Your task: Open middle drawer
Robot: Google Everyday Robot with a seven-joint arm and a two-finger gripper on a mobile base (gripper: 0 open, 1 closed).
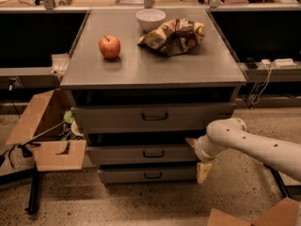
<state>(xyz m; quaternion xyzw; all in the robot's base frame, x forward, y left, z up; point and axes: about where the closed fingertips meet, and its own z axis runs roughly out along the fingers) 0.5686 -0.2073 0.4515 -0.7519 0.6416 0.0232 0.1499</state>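
Down low in the camera view, the cabinet (150, 69) stands in the middle of the floor with three grey drawer fronts stacked beneath its flat top. The middle drawer (117, 154) sits between the taller top drawer (108, 118) and the narrow bottom drawer (122, 175), and it carries a small dark loop handle (154, 153) at its centre. A dark gap runs along its upper edge.

The white arm (254, 145) reaches in from the right edge and bends toward the cabinet's lower right corner. Its gripper (196, 158) hangs beside the right end of the middle drawer, well to the right of the handle. The two pale fingers are spread apart, one above the other, with nothing between them. The upper finger (190, 141) lies by the drawer's top right corner, though contact cannot be judged. The lower finger (203, 172) points down beside the bottom drawer.

On the cabinet top rest a red apple (109, 46), a white bowl (150, 19) and a crumpled snack bag (173, 35) just beside the bowl. An open cardboard box (51, 154) stands on the floor to the left.
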